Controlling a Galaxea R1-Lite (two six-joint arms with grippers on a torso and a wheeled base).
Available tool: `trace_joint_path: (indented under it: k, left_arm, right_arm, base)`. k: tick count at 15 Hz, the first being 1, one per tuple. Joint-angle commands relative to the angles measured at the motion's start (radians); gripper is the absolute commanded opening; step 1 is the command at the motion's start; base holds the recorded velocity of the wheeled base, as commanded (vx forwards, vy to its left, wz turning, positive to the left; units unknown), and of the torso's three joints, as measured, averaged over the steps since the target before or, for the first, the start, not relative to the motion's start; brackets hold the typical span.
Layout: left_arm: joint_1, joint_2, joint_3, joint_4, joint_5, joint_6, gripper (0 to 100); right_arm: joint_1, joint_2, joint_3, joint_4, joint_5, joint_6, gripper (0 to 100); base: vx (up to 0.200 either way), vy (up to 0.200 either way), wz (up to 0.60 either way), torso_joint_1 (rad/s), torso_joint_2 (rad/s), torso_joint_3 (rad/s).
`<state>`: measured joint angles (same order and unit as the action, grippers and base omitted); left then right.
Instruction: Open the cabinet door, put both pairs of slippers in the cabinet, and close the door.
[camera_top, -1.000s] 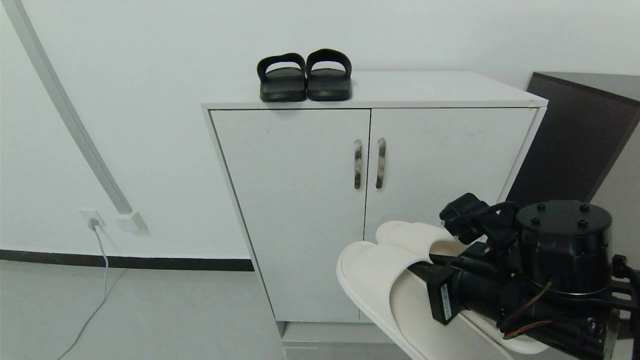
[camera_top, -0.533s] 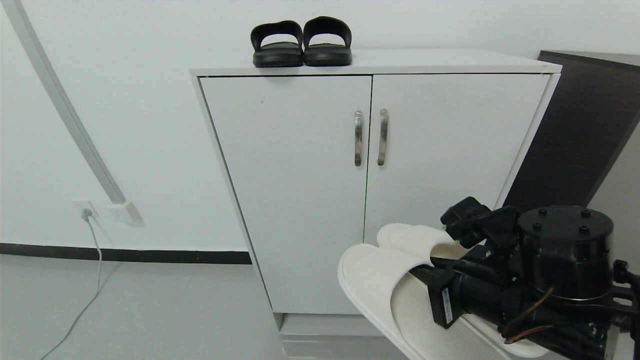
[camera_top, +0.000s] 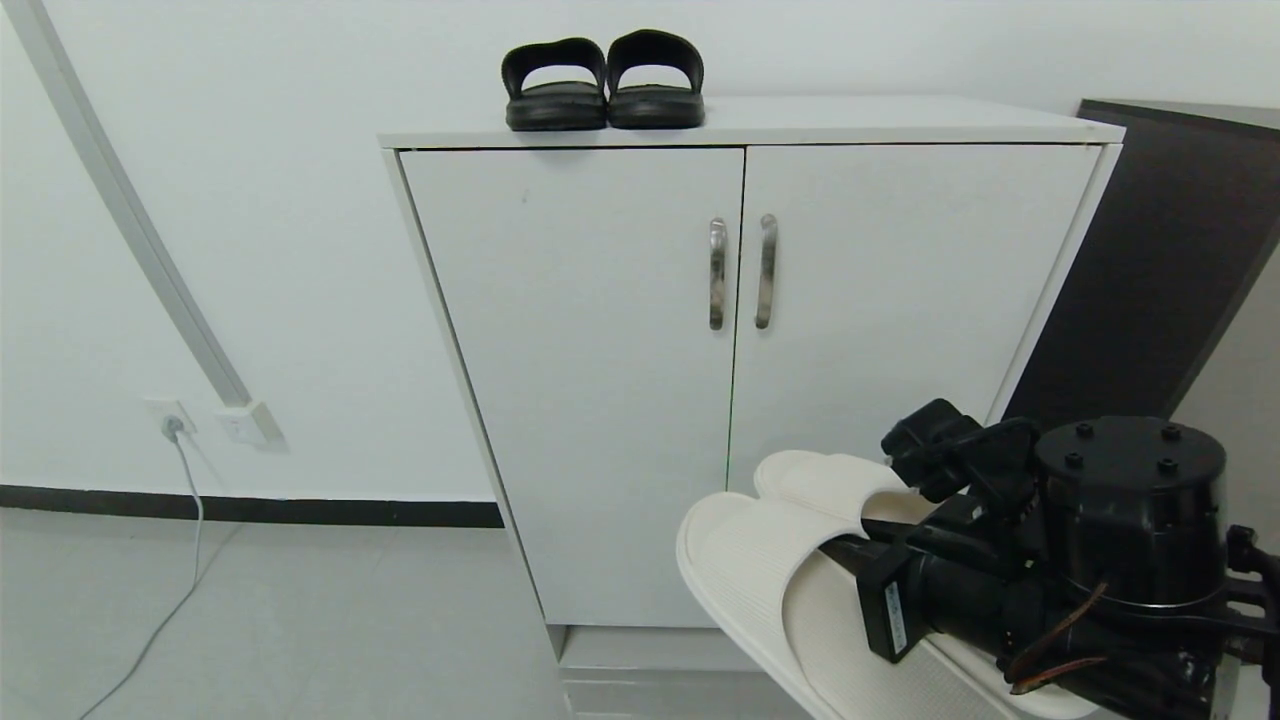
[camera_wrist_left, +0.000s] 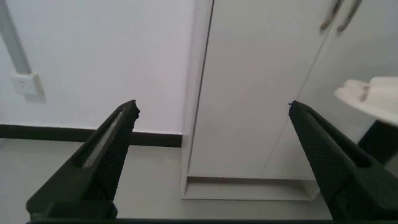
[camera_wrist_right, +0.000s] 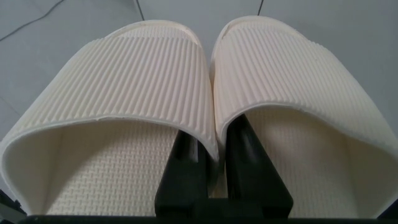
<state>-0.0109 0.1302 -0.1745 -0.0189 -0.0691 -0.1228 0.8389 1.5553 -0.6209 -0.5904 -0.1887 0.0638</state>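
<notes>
ribbed cream slippers (camera_wrist_right: 149, 81), matt black slippers (camera_top: 603, 80), shiny metal handles (camera_top: 717, 272) on smooth white cabinet (camera_top: 580, 400)

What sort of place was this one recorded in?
Likely a plain indoor room staged as an entryway: a white two-door cabinet against a bare wall, black slippers on top, a wall socket above a grey floor.

white cabinet (camera_top: 590, 400), doors shut, stands on the grey floor (camera_top: 300, 620), with black slippers (camera_top: 603, 110) paired on the cabinet top above its left door.
</notes>
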Motion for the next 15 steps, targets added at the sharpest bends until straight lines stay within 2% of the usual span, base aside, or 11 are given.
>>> trace_joint_path:
  k: [1,5,6,7,10,15]
  left_arm:
    - [-0.026,0.401,-0.148,-0.095,-0.144,-0.041,100]
    - [-0.034,0.810,-0.191,-0.527,-0.251,-0.038,100]
    - [-0.054,0.879,-0.224,-0.595,-0.258,-0.034,100]
    - [-0.095,0.924,-0.263,-0.624,-0.256,-0.034,100]
    - [-0.261,1.031,-0.395,-0.621,-0.251,-0.034,100]
    - [-0.463,1.235,-0.570,-0.622,-0.259,-0.037,100]
  right_arm:
    - [0.000,-0.003,0.003,0.000,0.000,0.001,0]
    - [0.000,-0.001,0.001,-0.017,0.002,0.001,0]
    - [0.000,-0.001,0.001,-0.020,0.002,0.001,0]
    - [0.000,-0.001,0.001,-0.020,0.002,0.001,0]
    - [0.000,0.003,0.003,-0.020,0.002,0.001,0]
    - [-0.014,0.000,0.003,-0.022,0.003,0.004,0]
  base:
    - [0.000,0.000,0.00,0.000,0.00,0.000]
    - [0.000,0.000,0.00,0.000,0.00,0.000]
    - [0.000,0.000,0.00,0.000,0.00,0.000]
    - [0.000,0.000,0.00,0.000,0.00,0.000]
    - [0.000,0.000,0.00,0.000,0.00,0.000]
    - [0.000,0.000,0.00,0.000,0.00,0.000]
